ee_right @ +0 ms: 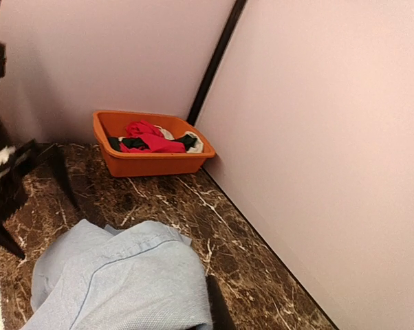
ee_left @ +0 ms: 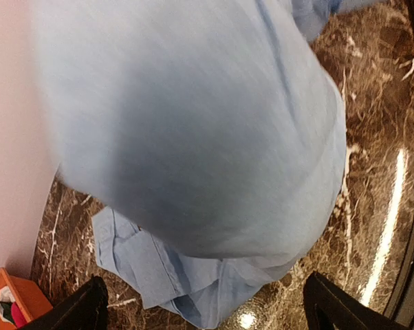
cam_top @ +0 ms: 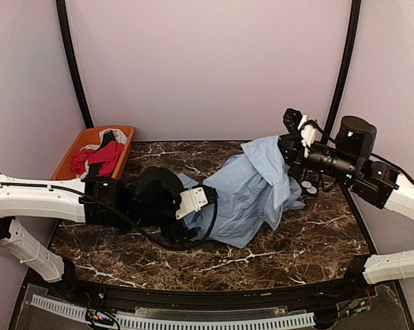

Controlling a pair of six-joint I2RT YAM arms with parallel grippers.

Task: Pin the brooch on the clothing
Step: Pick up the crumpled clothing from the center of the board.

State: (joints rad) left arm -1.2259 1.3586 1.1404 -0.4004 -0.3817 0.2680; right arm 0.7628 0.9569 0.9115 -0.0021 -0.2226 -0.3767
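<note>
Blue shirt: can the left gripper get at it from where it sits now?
Probably yes. The left gripper is open right beside the blue shirt, whose fabric fills its wrist view with nothing between. The right gripper, shut on the shirt's far end, holds that side raised.

Soft even light; shirt [ee_left: 193,137] blurred close in the left wrist view, glare on table [ee_left: 372,75]

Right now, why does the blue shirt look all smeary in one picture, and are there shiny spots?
Left wrist view: the shirt is so close to the lens it goes blurry, with a dark shadow across it; white glare streaks the marble table. Right wrist view: sharp, the shirt's weave shows. Top view: soft, even light.
</note>
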